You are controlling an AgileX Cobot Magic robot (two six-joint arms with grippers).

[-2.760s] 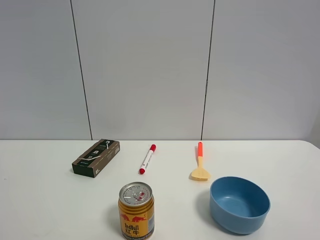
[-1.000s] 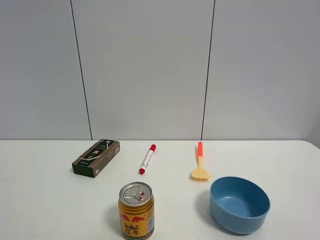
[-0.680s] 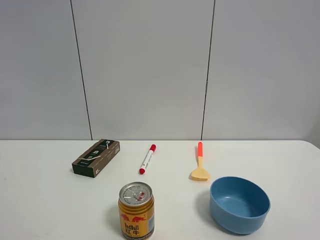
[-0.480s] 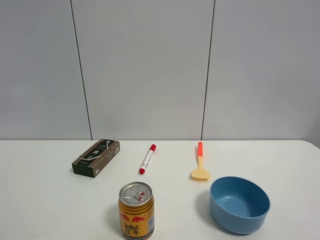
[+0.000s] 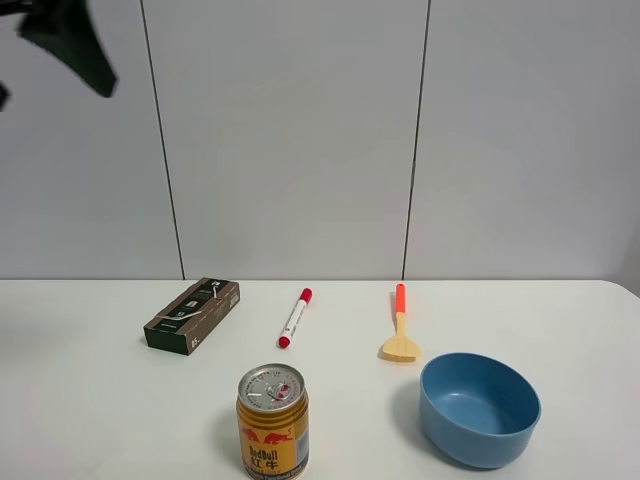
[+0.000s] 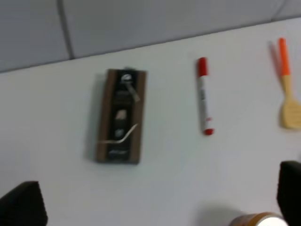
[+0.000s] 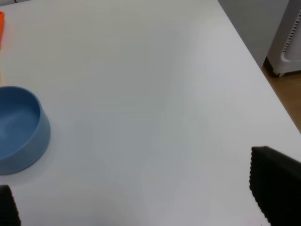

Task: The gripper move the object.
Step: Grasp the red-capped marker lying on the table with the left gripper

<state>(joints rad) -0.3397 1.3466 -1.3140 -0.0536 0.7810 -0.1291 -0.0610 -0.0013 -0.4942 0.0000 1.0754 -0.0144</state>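
The white marker pen (image 5: 294, 318) with a red cap lies on the white table (image 5: 90, 400) between a dark box and the spatula. It also shows in the left wrist view (image 6: 203, 101). My left gripper (image 6: 155, 202) is open and empty, high above the table, its fingertips (image 6: 21, 207) at the frame's corners. A black part of the left arm (image 5: 65, 40) shows at the exterior view's top left. My right gripper (image 7: 141, 197) is open and empty above the table's right side, away from the pen.
A dark brown box (image 5: 192, 316) lies left of the pen. An orange-handled wooden spatula (image 5: 399, 325) lies to its right. A Red Bull can (image 5: 272, 420) stands in front, and a blue bowl (image 5: 479, 408) at front right. The table's right edge (image 7: 263, 80) borders the floor.
A black part of the left arm has come into the top left of the exterior view. Nothing on the table has moved.
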